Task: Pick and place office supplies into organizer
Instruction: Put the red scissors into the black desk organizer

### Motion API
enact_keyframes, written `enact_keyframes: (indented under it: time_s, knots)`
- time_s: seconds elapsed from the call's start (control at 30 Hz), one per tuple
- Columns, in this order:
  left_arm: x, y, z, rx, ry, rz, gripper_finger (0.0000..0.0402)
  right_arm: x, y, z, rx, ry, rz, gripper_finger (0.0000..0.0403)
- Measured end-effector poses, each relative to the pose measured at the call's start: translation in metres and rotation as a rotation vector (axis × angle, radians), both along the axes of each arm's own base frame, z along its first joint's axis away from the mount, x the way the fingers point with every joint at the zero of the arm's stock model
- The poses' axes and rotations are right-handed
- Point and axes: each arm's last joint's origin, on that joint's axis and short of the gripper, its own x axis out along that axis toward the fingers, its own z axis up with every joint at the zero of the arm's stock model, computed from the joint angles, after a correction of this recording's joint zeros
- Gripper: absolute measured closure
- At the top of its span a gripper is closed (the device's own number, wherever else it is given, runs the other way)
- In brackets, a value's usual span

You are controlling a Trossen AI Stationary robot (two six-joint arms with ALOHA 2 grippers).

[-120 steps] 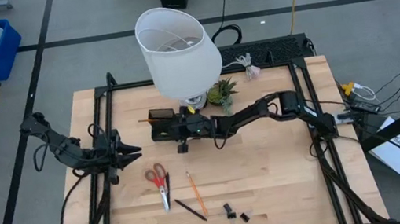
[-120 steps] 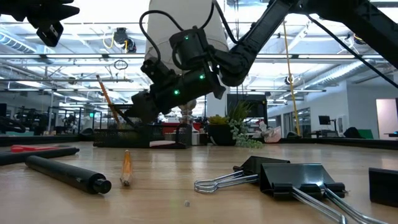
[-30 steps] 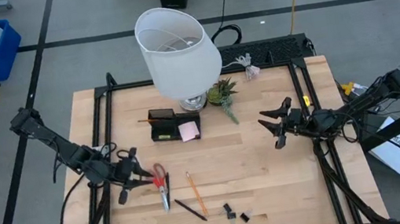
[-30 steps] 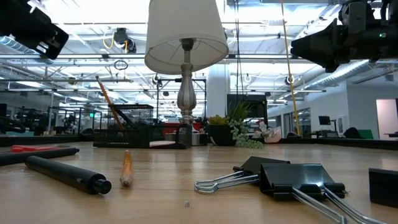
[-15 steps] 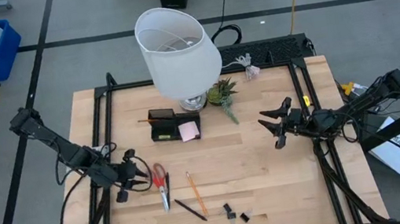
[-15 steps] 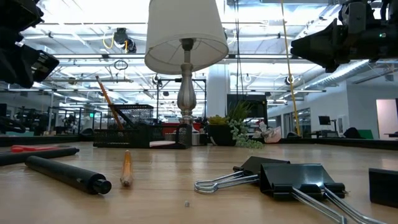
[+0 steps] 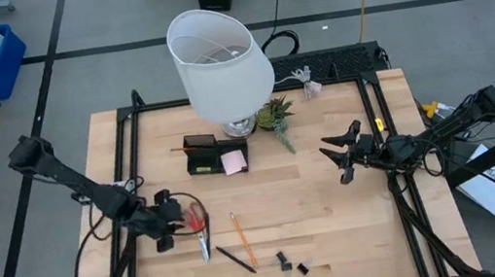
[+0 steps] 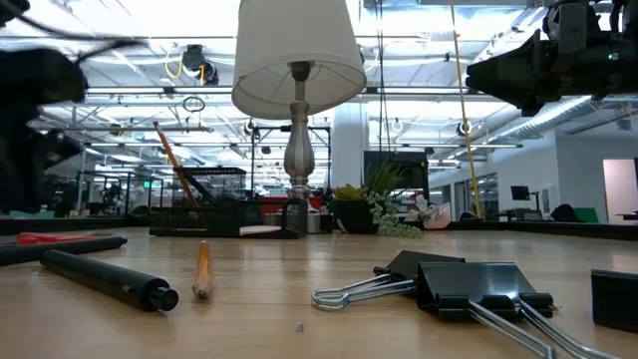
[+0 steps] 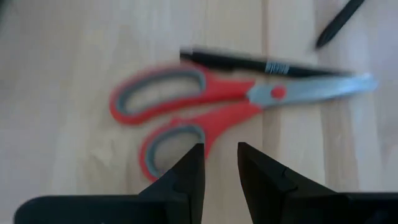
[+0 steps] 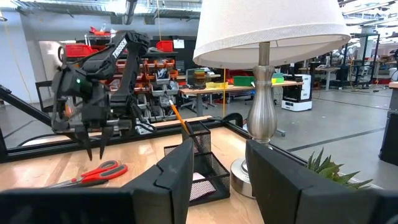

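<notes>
High view: over the last second the left hand [image 7: 185, 225] has been carried rightward and toward the near edge of the worktop [image 7: 340, 233], from a spot just left of the scissors [image 7: 200, 226] to a place still just left of their red handles. Four seconds ago the right arm was stretched out to the organizer [image 7: 201, 153]; it has since been drawn back, and the right hand [image 7: 337, 156] is now parked near the right edge with its fingers parted and nothing between them. A pink sticky-note pad [image 7: 234, 161] is now seen against the organizer's right end, so one item is judged done and the scissors are judged to be next.

In the left wrist view the left hand's fingers [image 9: 189, 171] are set close together with only a narrow gap, and nothing is held; the nearer handle loop lies just beyond the tips. No contact with the scissors can be made out.

The scissors are laid flat and closed on the bare wood, left of centre and toward the near edge: red handles with grey inner rims at the far end, plain steel blades pointing toward the near edge. A black pen [image 9: 261, 65] is lying right alongside the blades. An orange pencil [image 7: 242, 238] is lying just to the right, with two more pens and small black clips [image 7: 292, 264] farther right and nearer.
</notes>
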Motion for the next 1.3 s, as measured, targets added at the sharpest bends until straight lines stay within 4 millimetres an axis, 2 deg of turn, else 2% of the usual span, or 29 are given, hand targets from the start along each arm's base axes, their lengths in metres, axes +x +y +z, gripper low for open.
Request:
enact_keyframes:
  time_s: [0.1,0.5,0.67,0.83,1.03,1.3]
  knots:
    - [0.003,-0.001,-0.007,0.001,0.055,-0.024,0.0304,0.0,0.0,0.0,0.0,0.0,0.0,0.0261]
    - [0.012,0.002,-0.013,0.072,0.059,-0.09,0.0304,0.0,0.0,0.0,0.0,0.0,0.0,0.0261]
    - [0.02,-0.007,0.003,0.026,0.018,-0.133,0.0304,0.0,0.0,0.0,0.0,0.0,0.0,0.0261]
    - [0.024,-0.011,0.017,0.092,0.002,-0.189,0.0304,0.0,0.0,0.0,0.0,0.0,0.0,0.0261]
    - [0.024,0.0,0.004,0.185,0.163,-0.161,0.0304,0.0,0.0,0.0,0.0,0.0,0.0,0.0261]
    - [0.034,0.002,-0.01,0.239,0.213,-0.187,0.0304,0.0,0.0,0.0,0.0,0.0,0.0,0.0261]
